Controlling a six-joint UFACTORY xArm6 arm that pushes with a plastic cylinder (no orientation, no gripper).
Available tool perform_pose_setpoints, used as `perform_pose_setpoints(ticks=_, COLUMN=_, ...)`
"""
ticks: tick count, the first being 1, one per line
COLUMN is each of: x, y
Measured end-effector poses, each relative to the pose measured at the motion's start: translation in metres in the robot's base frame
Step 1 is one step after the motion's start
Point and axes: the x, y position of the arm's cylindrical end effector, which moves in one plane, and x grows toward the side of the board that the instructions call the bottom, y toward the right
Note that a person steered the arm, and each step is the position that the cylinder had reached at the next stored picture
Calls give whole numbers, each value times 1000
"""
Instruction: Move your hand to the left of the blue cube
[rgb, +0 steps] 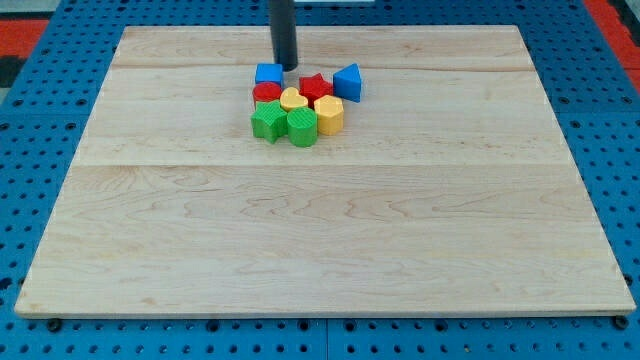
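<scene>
The blue cube (268, 73) sits at the top left of a tight cluster of blocks near the view's top centre. My tip (287, 66) is the lower end of a dark rod coming down from the view's top. It stands just to the right of the blue cube, at its upper right corner, close to or touching it. A red block (266, 92) lies right below the blue cube.
The cluster also holds a red star (315, 86), a blue triangular block (348, 81), a yellow heart (294, 99), a yellow hexagon-like block (329, 114), a green star (267, 121) and a green block (302, 126). The wooden board (320, 240) lies on a blue pegboard.
</scene>
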Motion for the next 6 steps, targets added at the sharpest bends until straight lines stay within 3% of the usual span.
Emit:
perform_pose_setpoints(ticks=1, x=1, y=6)
perform_pose_setpoints(ticks=3, x=-9, y=-105)
perform_pose_setpoints(ticks=5, x=48, y=-72)
perform_pose_setpoints(ticks=6, x=30, y=-91)
